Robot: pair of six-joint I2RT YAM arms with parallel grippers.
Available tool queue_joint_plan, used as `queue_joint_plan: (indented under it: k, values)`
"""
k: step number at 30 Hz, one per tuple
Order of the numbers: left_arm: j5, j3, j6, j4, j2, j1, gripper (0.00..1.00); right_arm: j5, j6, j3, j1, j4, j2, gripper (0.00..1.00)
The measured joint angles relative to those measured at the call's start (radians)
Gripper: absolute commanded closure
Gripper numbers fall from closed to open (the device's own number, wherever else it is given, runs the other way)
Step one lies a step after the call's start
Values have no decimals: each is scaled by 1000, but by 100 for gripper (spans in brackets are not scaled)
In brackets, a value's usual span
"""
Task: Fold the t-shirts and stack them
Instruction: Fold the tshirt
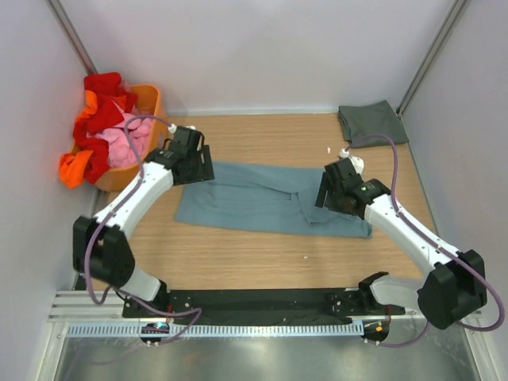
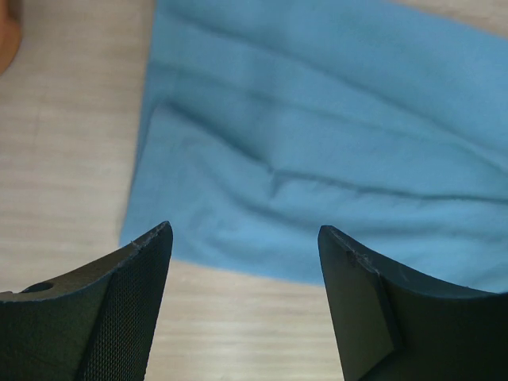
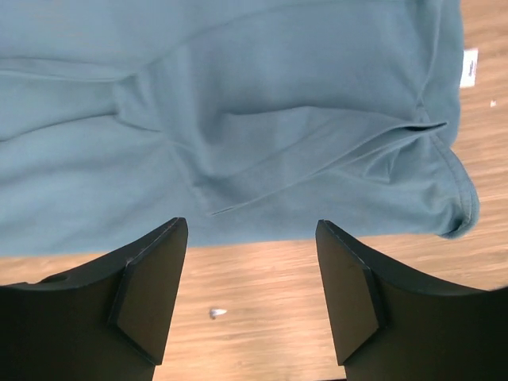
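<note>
Blue-teal soft cloth, the large short-sleeved t-shirt (image 1: 262, 198) lies across the middle of the wooden worktop (image 1: 238, 262) as a long band, its sides seemingly turned in. The dark grey-green t-shirt (image 1: 371, 125) sits folded at the far right corner, well apart. So one shirt looks done; the blue one likely still needs its crosswise folds and then stacking. The left arm's jaws stand wide over the band's left end and the right arm's jaws wide over its right end, both holding nothing. Red and pink garments are heaped in the orange plastic basket (image 1: 152, 101) at far left.
</note>
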Motion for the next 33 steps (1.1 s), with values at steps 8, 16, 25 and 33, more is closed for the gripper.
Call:
queue_joint_plan:
  k: [8,16,25,33]
  values:
    - [4,358,0,51,498,-32,27,-127,16,-219,-191,77,27,23]
    - [2,500,-16,6,756,-39,30,-197,14,-209,-197,199,220,21]
    - [-27,126,-132,42,509,-105,32,-192,-44,185,-200,168,610,24]
    - [-8,-241,-333,28,195,-309,28,-294,-165,906,-200,99,1082,20]
